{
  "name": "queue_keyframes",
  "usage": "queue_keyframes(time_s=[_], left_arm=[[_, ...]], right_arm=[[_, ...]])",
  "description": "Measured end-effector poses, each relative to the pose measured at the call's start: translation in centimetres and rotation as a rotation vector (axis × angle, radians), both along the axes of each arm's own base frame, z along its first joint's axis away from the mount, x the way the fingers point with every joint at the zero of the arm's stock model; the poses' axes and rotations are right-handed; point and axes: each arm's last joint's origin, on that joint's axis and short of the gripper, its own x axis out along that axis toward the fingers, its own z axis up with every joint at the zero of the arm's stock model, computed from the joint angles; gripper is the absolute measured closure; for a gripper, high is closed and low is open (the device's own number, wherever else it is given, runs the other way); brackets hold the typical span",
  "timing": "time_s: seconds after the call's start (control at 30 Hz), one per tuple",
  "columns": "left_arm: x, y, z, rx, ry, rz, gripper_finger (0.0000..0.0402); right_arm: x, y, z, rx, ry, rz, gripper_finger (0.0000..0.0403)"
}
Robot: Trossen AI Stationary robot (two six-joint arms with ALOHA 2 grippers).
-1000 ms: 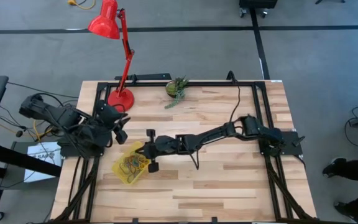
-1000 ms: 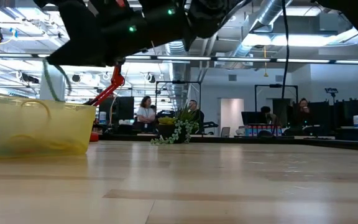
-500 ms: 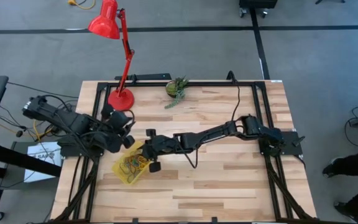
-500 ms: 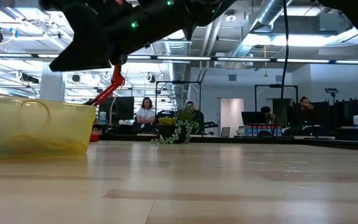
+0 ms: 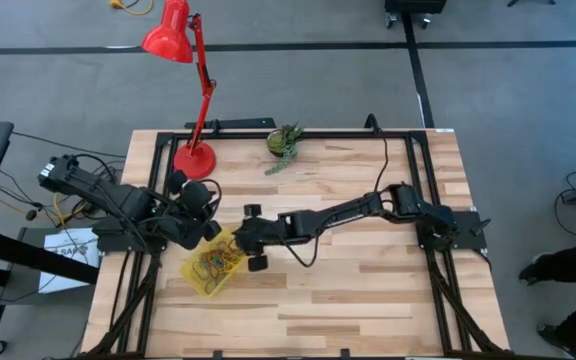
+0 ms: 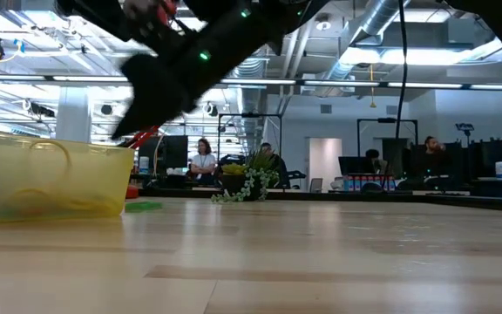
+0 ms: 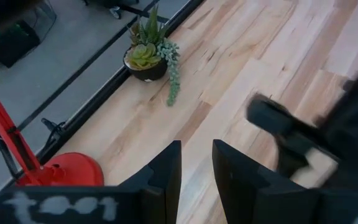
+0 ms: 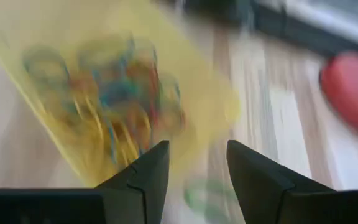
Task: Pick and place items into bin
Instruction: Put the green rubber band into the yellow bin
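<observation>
We see the right gripper [image 5: 254, 238] at centre-left of the high view, just beside the right-hand rim of the small shallow translucent yellow plastic bin [image 5: 190, 270]; a second ago it hung over that rim, so it has drawn back a little. Its fingers [image 8: 146, 177], near together a second ago, now stand partly open with nothing between them. In the right wrist view the thin coloured rubber-band loops [image 8: 114, 93] lie heaped inside the bin, while a single green loop [image 8: 197, 193] rests on the light wooden desk [image 5: 368, 290] just outside the wall; the low view shows it as a new green patch beside the bin. We judge the release to have fallen short, leaving one loop to be fetched again. The left gripper [image 5: 200, 200] has shifted closer, above and left of the bin; its fingers [image 7: 166, 165] stand slightly apart on nothing, facing the small potted succulent [image 7: 146, 57] and red lamp base [image 7: 64, 171].
</observation>
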Motion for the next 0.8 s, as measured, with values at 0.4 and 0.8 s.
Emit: queue_keyframes(time_s=[0.4, 0.8], left_arm=[[0.0, -0.1, -0.1, -0.034, 0.008, -0.009, 0.0319], [0.0, 0.0, 0.0, -0.012, 0.007, -0.006, 0.0319]], right_arm=[[-2.4, -4.9, -2.0, 0.019, 0.363, 0.019, 0.0261], [-0.8, -5.9, -1.2, -0.028, 0.166, 0.19, 0.026]])
